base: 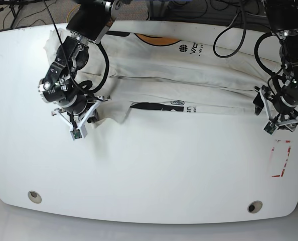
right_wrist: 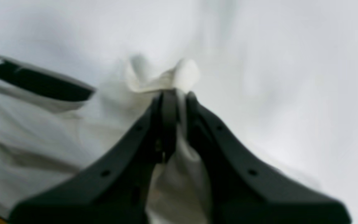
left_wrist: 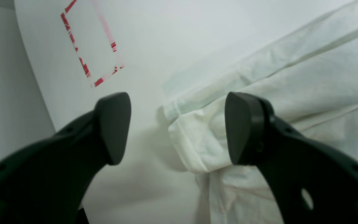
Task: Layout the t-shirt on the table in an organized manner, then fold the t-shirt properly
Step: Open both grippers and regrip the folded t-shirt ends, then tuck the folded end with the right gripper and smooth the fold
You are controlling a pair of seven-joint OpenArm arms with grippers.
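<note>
Base view, near to far: two holes (base: pixel 34 197) (base: pixel 255 207), seen only here; one tape outline (base: pixel 280 158), right; one shirt (base: pixel 164 90) across the table's (base: pixel 179 165) far side. Wrist views resolve two grippers: left (left_wrist: pixel 177 129), fingers apart over cloth; right (right_wrist: pixel 179 96), clamped on shirt fabric.

White t-shirt (base: pixel 204 70), orange-and-black print (base: pixel 161 40): "V/O", beneath it apparently "We're"
T-shirt's black band (base: pixel 156 106): small lettering, too small to read
</note>
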